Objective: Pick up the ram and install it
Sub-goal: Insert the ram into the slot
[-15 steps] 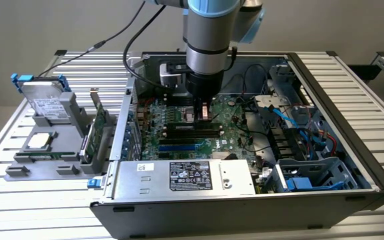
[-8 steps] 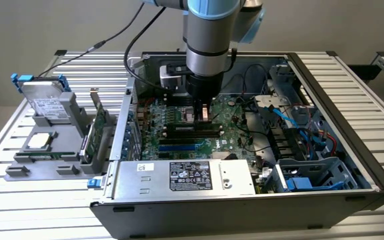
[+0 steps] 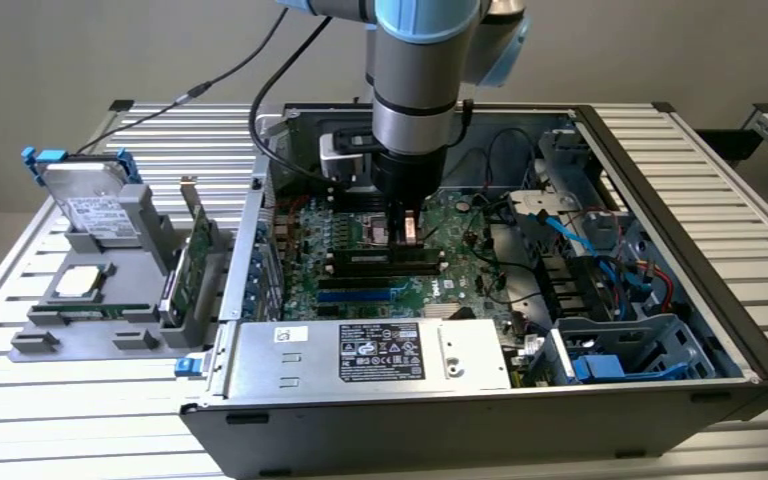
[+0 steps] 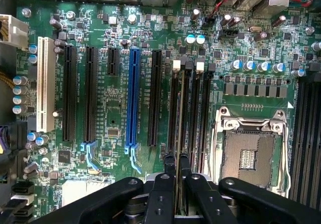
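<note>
Presently, noted grey-and-blue robot arm (image 3: 418, 60) reaching down into open black computer case (image 3: 758, 375) set on slatted aluminium table (image 3: 37, 430). Found black two-finger gripper (image 3: 408, 238) low over green motherboard (image 3: 304, 285), directly above bank of long black memory slots (image 3: 384, 270). From wrist view, found gripper (image 4: 176, 159) drawn almost fully closed, with fingertips (image 4: 169, 159) pinching thin, long green circuit-board ram (image 4: 178, 128), seen edge-on as narrow line. Located ram held upright on its edge, aligned lengthwise with memory slots (image 4: 194, 108), over slots at bank's edge nearer long blue expansion slot (image 4: 133, 98); could not tell whether seated, touching or just clear of slot. Recorded black expansion slots (image 4: 69, 93) flanking blue slot, and white slot (image 4: 45, 83) beyond those. Recorded metal-framed processor socket (image 4: 251, 156) with bare contact field beside memory slots, on side away from blue slot. Noted silver power supply box (image 3: 371, 352) with printed label at case's near edge in exterior view. Noted grey parts tray (image 3: 37, 345) outside case, on exterior view's left, carrying silver hard drive (image 3: 91, 205), small square silver processor chip (image 3: 77, 283) and tall green expansion card (image 3: 200, 262) standing upright, all well apart from gripper.
</note>
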### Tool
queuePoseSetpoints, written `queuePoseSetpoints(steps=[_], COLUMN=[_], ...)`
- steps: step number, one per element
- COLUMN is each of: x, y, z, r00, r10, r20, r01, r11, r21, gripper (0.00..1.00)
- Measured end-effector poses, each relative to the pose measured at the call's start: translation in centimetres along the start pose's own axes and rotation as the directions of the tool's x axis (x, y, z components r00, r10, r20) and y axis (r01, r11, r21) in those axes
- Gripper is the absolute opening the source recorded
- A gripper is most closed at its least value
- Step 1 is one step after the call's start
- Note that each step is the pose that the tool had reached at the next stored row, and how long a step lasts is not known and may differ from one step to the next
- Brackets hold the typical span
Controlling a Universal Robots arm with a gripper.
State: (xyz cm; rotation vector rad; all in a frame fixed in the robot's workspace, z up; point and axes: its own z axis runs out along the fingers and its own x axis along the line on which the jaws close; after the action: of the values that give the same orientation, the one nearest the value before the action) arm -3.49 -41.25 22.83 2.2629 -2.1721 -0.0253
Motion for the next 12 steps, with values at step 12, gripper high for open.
queuePoseSetpoints(steps=[12], x=[0.11], y=[0.01], z=[0.16], r00=[1.0], r10=[-0.005], r20=[-0.0005], r01=[0.005], r11=[1.0], r21=[0.0], gripper=[0.13])
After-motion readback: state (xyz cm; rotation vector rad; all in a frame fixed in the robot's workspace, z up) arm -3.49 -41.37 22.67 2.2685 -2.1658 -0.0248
